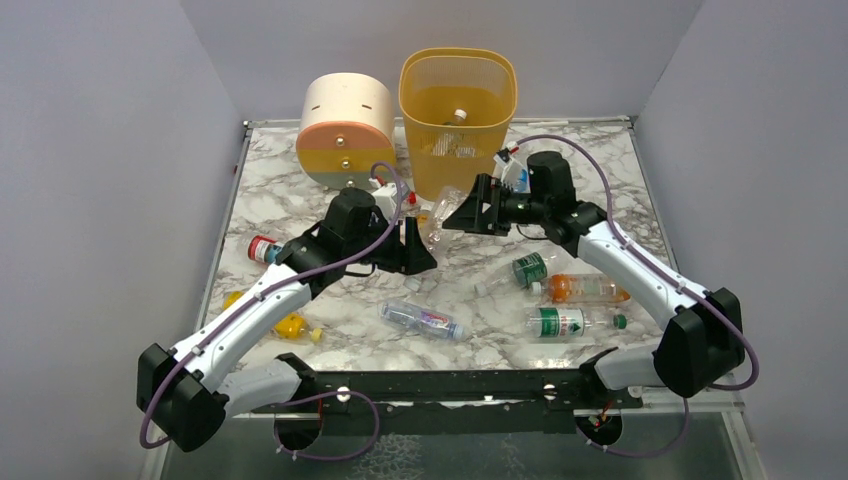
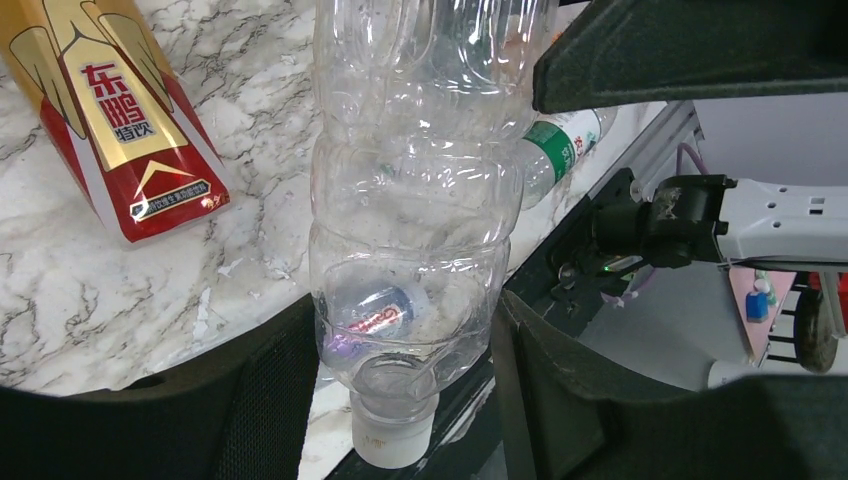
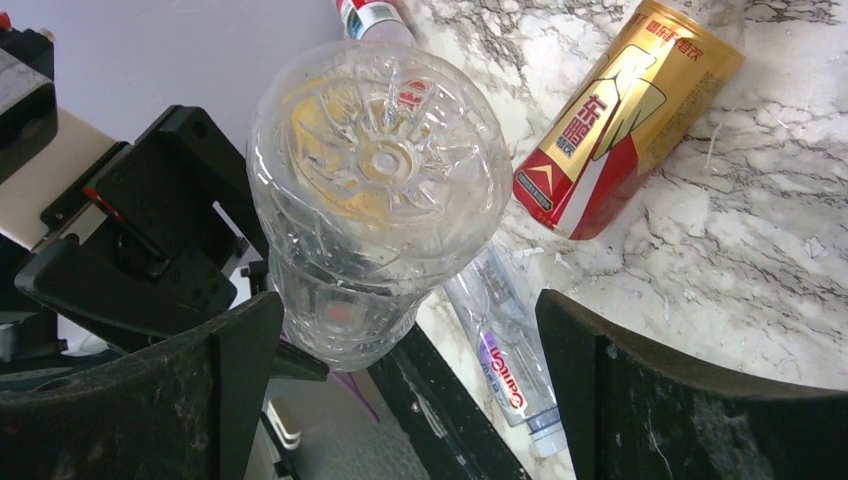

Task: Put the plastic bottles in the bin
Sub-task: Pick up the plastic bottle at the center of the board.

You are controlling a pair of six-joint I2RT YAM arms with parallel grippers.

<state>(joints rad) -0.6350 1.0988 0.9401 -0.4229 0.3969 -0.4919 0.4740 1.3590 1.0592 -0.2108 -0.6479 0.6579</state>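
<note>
My left gripper [image 2: 405, 370] is shut on a clear plastic bottle [image 2: 410, 220] near its neck, white cap [image 2: 390, 440] toward the camera. It holds the bottle [image 1: 440, 215] above the table, just in front of the yellow-orange bin [image 1: 458, 70]. My right gripper [image 3: 410, 350] is open around the bottle's base [image 3: 380, 170], with a wide gap on the right finger's [image 3: 640, 390] side. Another bottle [image 1: 452, 135] lies inside the bin. On the table lie a purple-labelled clear bottle [image 1: 420, 318], green-labelled ones [image 1: 530, 268] [image 1: 565, 322], an orange one [image 1: 585, 288], a yellow one [image 1: 290, 325] and a red-capped one [image 1: 262, 248].
A round cream-orange-green drawer unit [image 1: 345, 130] stands left of the bin. A gold and red bottle [image 3: 620, 110] lies on the marble below the grippers. The black mounting rail [image 1: 450, 385] runs along the near table edge.
</note>
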